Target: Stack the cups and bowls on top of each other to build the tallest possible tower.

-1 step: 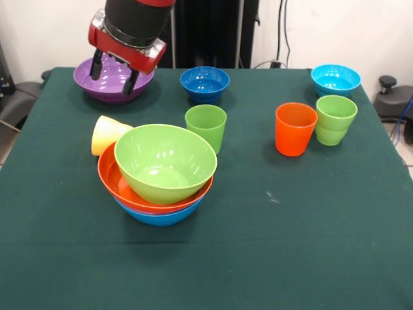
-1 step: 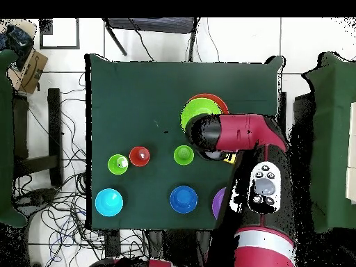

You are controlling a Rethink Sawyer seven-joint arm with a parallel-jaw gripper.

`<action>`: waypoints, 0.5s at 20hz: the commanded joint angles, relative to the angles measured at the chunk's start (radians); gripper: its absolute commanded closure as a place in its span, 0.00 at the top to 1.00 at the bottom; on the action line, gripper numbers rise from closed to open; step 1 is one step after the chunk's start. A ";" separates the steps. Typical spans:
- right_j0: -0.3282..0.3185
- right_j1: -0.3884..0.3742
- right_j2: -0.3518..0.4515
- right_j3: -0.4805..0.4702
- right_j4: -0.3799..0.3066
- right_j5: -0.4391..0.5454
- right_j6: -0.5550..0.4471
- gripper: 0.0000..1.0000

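My pincer [image 1: 115, 72] hangs over the yellow cup, short of the purple bowl [image 1: 111, 82] at the worktop's [image 1: 271, 232] far corner, its two dark fingers [image 1: 96, 65] spread wide and pointing down towards the cup, gripping nothing.

The tower [image 1: 161, 177] stands near the middle of the worktop: the blue bowl [image 1: 161, 216] lowest, the orange bowl [image 1: 119, 184] in it, and the lime green bowl [image 1: 164, 161] on top, sitting tilted rather than level. The yellow cup [image 1: 106, 134] lies on its side, just beside it.

As I judge it, the step in hand is to take the purple bowl. I should set one finger inside and one outside the wall, low enough for the glossy plastic not to slip, then lift straight up. That tilted green bowl could tip whatever lands on it, so I should lower the purple one centred and gently.

The green cup [image 1: 206, 126] stands just behind the tower; I should keep clear of it.
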 commanded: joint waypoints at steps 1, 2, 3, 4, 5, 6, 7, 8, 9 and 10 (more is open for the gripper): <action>-0.002 0.070 0.055 0.111 -0.065 -0.091 -0.022 1.00; -0.003 0.075 0.054 0.114 -0.064 -0.092 -0.018 1.00; -0.003 0.078 0.051 0.120 -0.063 -0.095 -0.011 1.00; -0.002 0.080 0.047 0.128 -0.061 -0.101 -0.002 1.00; -0.002 0.081 0.043 0.136 -0.058 -0.107 0.008 1.00; -0.002 0.082 0.039 0.141 -0.055 -0.108 0.015 1.00; -0.001 0.081 0.034 0.150 -0.053 -0.113 0.024 1.00; -0.003 0.077 0.032 0.157 -0.049 -0.112 0.024 1.00; -0.002 0.073 0.027 0.164 -0.047 -0.115 0.029 1.00; -0.003 0.070 0.024 0.169 -0.045 -0.114 0.028 1.00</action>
